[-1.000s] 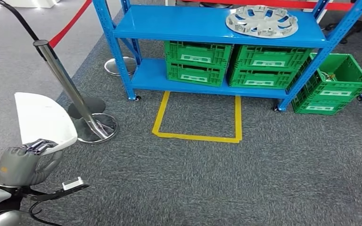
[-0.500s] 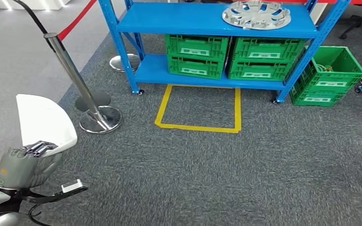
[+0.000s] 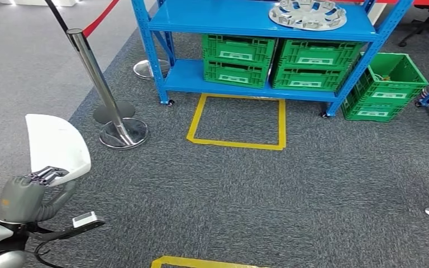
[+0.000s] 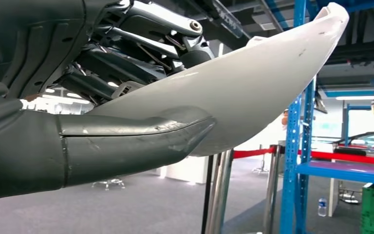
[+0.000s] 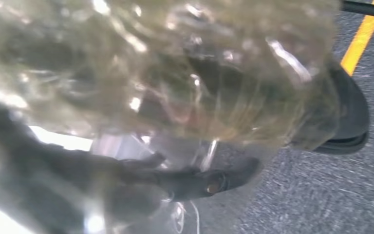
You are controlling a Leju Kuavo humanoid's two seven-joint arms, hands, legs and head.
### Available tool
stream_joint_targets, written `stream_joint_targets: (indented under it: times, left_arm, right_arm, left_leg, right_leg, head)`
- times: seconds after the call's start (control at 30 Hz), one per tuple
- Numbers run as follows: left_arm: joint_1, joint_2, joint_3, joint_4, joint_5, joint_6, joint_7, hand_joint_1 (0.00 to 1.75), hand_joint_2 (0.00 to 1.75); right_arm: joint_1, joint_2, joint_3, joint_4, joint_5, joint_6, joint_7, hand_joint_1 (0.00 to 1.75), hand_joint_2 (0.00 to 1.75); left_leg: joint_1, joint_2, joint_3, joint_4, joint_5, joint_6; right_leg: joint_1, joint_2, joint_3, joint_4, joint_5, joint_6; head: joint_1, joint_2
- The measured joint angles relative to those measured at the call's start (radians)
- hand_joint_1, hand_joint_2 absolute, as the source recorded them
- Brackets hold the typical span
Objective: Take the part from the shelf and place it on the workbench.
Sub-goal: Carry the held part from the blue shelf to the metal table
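- Left hand (image 3: 31, 195) grips white curved part (image 3: 56, 142), well away from the blue shelf (image 3: 257, 25).
- Right hand: blurred, state unreadable.
- Silver wheel cover (image 3: 307, 14) on shelf top.

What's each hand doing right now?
Left hand: holding the white part.
Right hand: blurred behind glare in its wrist view; cannot be told.

Right wrist view is blurred; the right hand (image 5: 141, 180) shows as a dark smear, grip state indeterminate. In the head view, the silver wheel cover (image 3: 307, 14) and blue shelf (image 3: 257, 25) are cut off at the top edge.
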Motion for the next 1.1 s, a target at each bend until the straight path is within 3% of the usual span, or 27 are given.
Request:
stream_joint_targets:
  times: [0.07,0.1,0.2,0.33,0.6,1.1]
  left_arm:
    - [-0.001,0.0,0.0,0.0,0.015,0.0,-0.003,1.75,1.75]
    - [-0.002,0.0,0.0,-0.001,0.02,0.0,-0.004,1.75,1.75]
    - [-0.003,0.0,0.001,-0.001,0.027,0.0,-0.008,1.75,1.75]
    - [-0.002,0.0,0.002,-0.002,0.027,0.0,-0.009,1.75,1.75]
    - [-0.003,0.0,0.001,-0.002,0.027,0.0,-0.015,1.75,1.75]
    - [-0.025,-0.001,-0.007,-0.002,0.028,-0.004,-0.029,1.75,1.75]
  right_arm:
    - [-0.001,0.0,0.0,0.0,0.001,-0.001,0.0,0.0,0.0]
    - [-0.002,0.0,0.0,0.0,0.002,-0.001,0.0,0.0,0.0]
    - [0.001,0.0,0.0,0.0,0.004,-0.001,0.0,0.0,0.0]
    - [0.001,0.0,0.0,0.0,0.006,-0.001,0.001,0.0,0.0]
    - [0.001,0.0,0.0,0.0,0.011,-0.001,0.001,0.0,0.0]
    - [-0.003,0.0,0.0,0.006,0.036,0.025,0.001,0.0,0.0]
  left_leg:
    - [-0.003,0.0,-0.009,0.006,0.007,-0.008]
    - [-0.006,0.0,-0.013,0.01,0.007,-0.007]
    - [-0.008,0.0,-0.017,0.013,0.009,0.01]
    - [-0.003,0.0,-0.017,0.008,0.022,-0.005]
    - [-0.001,0.0,-0.019,0.007,0.025,-0.017]
    - [-0.003,0.0,-0.024,0.011,0.024,-0.019]
  right_leg:
    - [0.0,0.001,0.079,-0.125,0.024,-0.008]
    - [0.0,0.002,0.09,-0.15,0.024,-0.013]
    - [0.002,0.001,0.085,-0.153,0.028,-0.02]
    - [0.007,-0.001,0.081,-0.152,0.033,-0.028]
    - [0.009,-0.002,0.079,-0.147,0.033,-0.032]
    - [0.007,-0.002,0.076,-0.147,0.033,-0.031]
  head:
    - [-0.001,0.0]
    - [-0.001,0.0]
    - [-0.001,0.0]
    - [-0.001,0.0]
    - [-0.001,0.0]
    - [-0.001,0.0]
